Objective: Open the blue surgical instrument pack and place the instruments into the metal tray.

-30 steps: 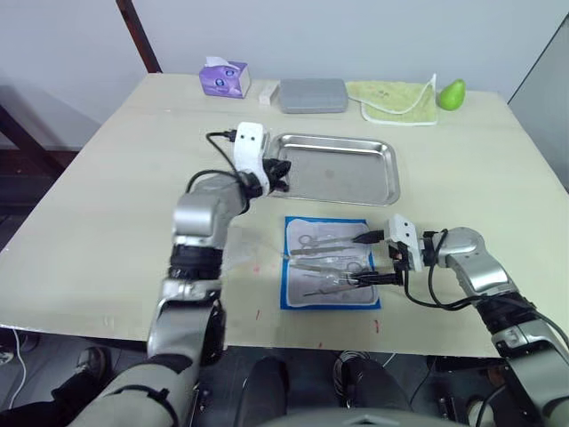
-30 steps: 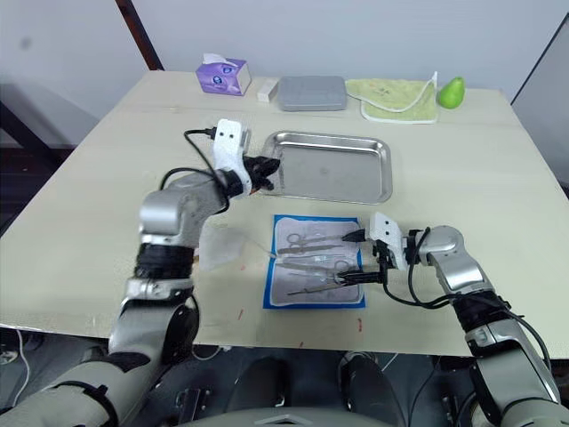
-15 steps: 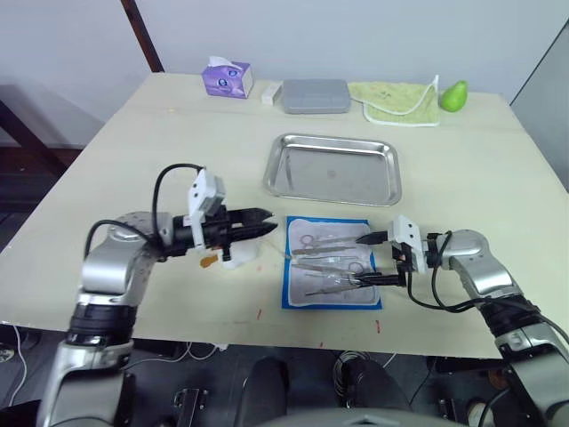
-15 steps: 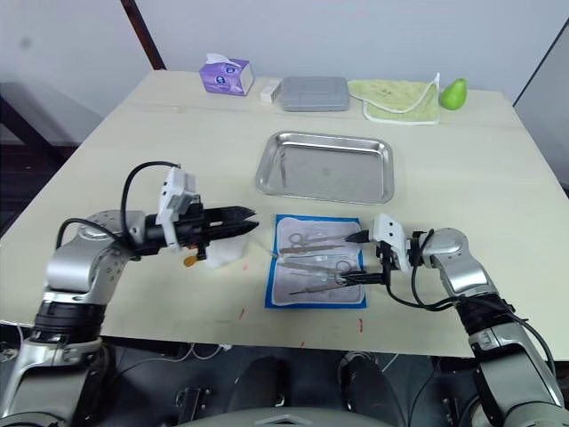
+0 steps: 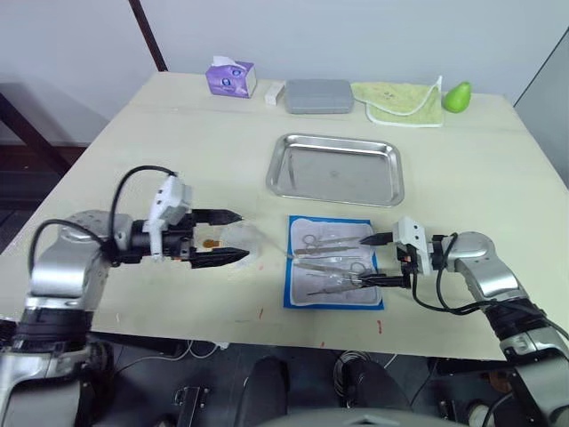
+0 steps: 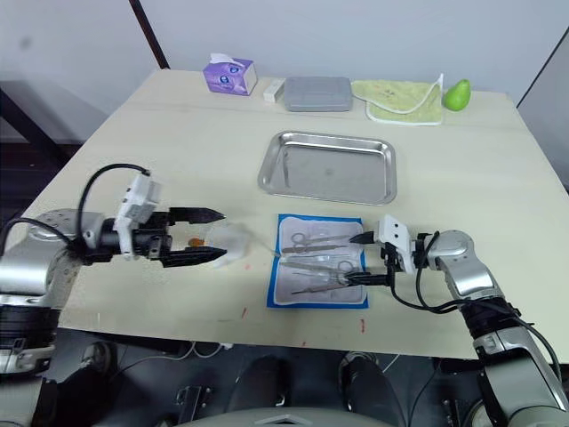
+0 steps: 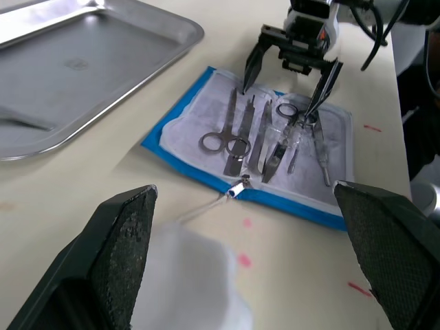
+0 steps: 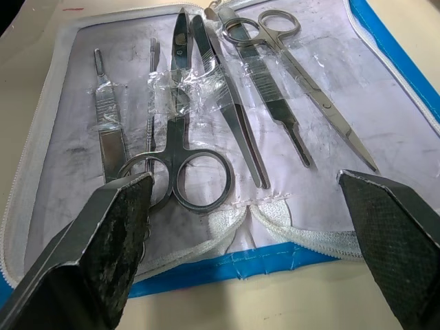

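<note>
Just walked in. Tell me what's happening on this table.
The blue pack lies unfolded on the table with the instruments on its lining. The right gripper rests, jaws open, at the pack's right edge. The left gripper, also open, sits to the pack's left by a scrap of clear plastic. The metal tray behind the pack holds one thin metal instrument.

The small orange thing between the left gripper's fingers is unidentifiable
</note>
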